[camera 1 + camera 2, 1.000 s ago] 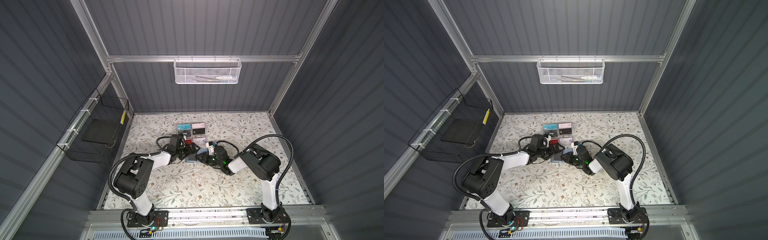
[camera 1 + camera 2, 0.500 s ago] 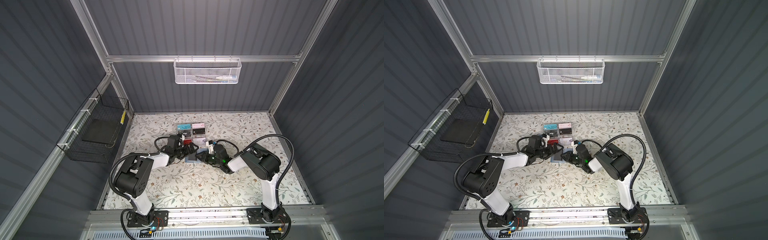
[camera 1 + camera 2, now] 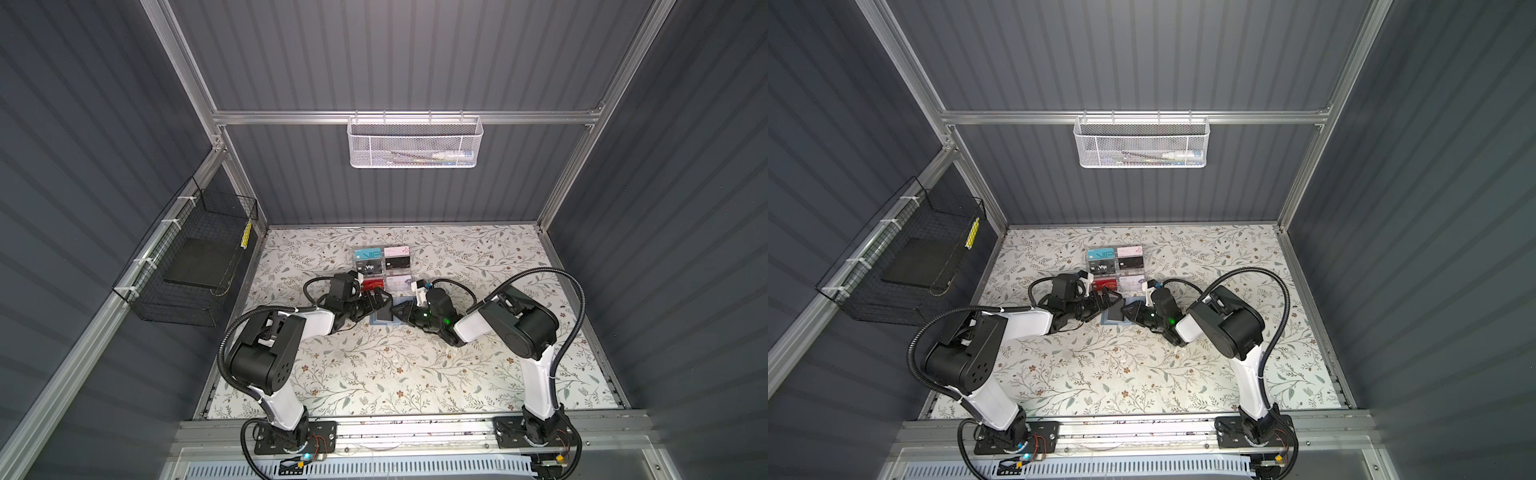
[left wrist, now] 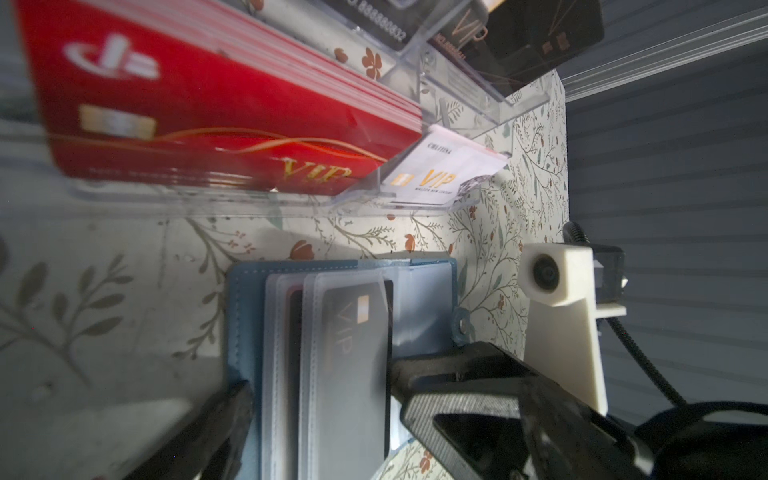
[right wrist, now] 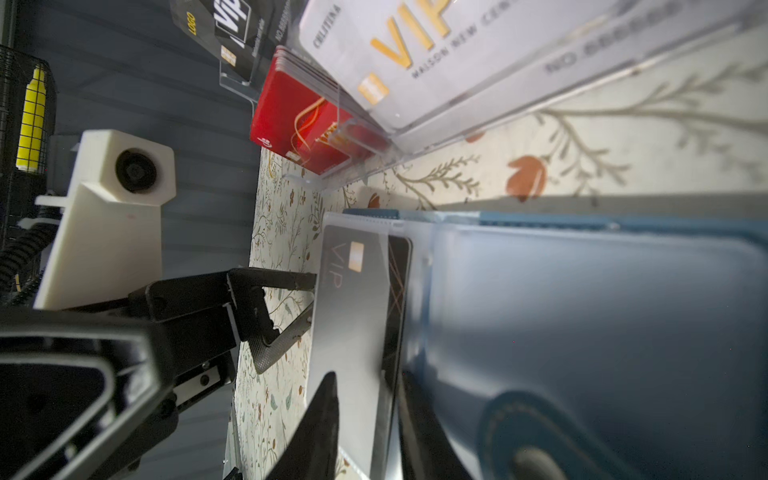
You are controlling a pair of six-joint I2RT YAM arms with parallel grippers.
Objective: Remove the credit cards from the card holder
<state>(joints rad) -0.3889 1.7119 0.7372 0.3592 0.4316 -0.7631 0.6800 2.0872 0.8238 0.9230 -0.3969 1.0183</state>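
The slate-blue card holder [image 3: 376,322] [image 4: 245,332] lies open on the floral table between my two grippers. Its translucent sleeves hold a black credit card with "VIP" lettering [image 4: 357,332] [image 5: 353,299], and a second dark card [image 5: 399,291] sits behind it. My left gripper [image 3: 380,309] [image 4: 320,382] is wide open. One finger stands at the holder's outer blue edge and the other at the front card's free edge. My right gripper [image 3: 397,310] [image 5: 370,399] is part open around the front sleeve with the card in it. The blue cover with its snap tab [image 5: 582,353] lies beside that gripper.
A clear acrylic tiered rack [image 3: 382,270] with red [image 4: 208,104], white and black cards stands just behind the card holder. A black wire basket [image 3: 195,266] hangs on the left wall. A white mesh basket [image 3: 413,143] hangs on the back wall.
The left gripper has shifted slightly beside the card holder and stays wide open. The right gripper has stayed part open and has not visibly moved.
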